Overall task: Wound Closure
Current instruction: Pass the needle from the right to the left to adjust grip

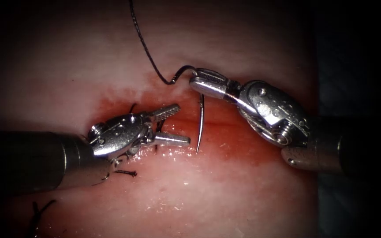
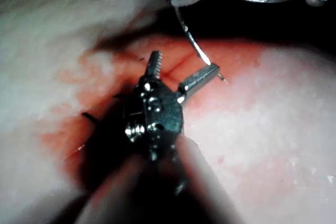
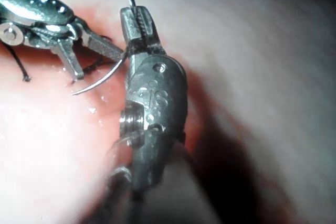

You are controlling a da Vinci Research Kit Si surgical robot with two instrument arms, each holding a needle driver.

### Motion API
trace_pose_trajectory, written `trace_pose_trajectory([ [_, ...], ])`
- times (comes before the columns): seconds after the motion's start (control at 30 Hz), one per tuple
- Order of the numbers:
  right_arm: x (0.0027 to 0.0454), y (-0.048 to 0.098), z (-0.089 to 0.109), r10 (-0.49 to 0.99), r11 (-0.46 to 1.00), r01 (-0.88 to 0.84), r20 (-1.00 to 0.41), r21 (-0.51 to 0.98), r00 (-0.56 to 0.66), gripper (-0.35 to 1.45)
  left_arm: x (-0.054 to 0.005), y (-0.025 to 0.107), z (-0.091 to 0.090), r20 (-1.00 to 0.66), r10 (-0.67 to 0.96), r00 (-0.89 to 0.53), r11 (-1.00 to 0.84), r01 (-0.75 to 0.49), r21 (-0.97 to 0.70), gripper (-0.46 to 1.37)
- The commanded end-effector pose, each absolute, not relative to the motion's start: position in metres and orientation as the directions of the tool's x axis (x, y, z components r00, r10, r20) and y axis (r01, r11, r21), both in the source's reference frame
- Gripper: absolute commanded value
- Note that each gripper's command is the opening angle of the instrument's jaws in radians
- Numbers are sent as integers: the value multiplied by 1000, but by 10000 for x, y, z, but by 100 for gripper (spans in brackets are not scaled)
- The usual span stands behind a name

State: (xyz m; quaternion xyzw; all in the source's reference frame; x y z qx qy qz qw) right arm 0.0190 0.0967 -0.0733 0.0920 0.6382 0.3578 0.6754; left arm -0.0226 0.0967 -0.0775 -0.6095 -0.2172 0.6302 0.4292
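While the right tool [image 1: 199,83] stays out of the tissue [image 1: 225,194], it is clenched on the needle [image 1: 200,125] near its thread end, the point hanging free over the cut [image 1: 217,119], as the endoscope view shows; the left tool [image 1: 173,125] gapes, holding nothing, just left of the point. Thread [image 1: 144,44] trails upward, and cut thread ends [image 1: 126,173] lie near the left shaft. From the left wrist, the needle [image 2: 191,40] nearly meets one spread jaw: a clash could twist it. From the right wrist, the right tool [image 3: 137,27] pinches the needle [image 3: 100,81]; the left tool [image 3: 89,56] crowds its path.
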Motion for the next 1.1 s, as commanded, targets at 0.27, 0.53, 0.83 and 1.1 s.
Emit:
trace_pose_trajectory([
  [0.27, 193, 964, -732, 604, 716, -360, -789, 598, -110, -35, -243, 967, -776, -526, 838, 145, -495, -202, -845, 65],
  [0.53, 197, 960, -730, 635, 685, -332, -755, 648, -162, -35, -245, 967, -775, -507, 847, 162, -482, -167, -860, 53],
  [0.83, 196, 963, -729, 645, 680, -311, -744, 664, -176, -35, -241, 961, -777, -397, 909, 129, -393, -56, -918, -35],
  [1.1, 196, 966, -722, 645, 678, -310, -742, 666, -183, -19, -225, 967, -786, -239, 953, 187, -224, -96, -970, -35],
])
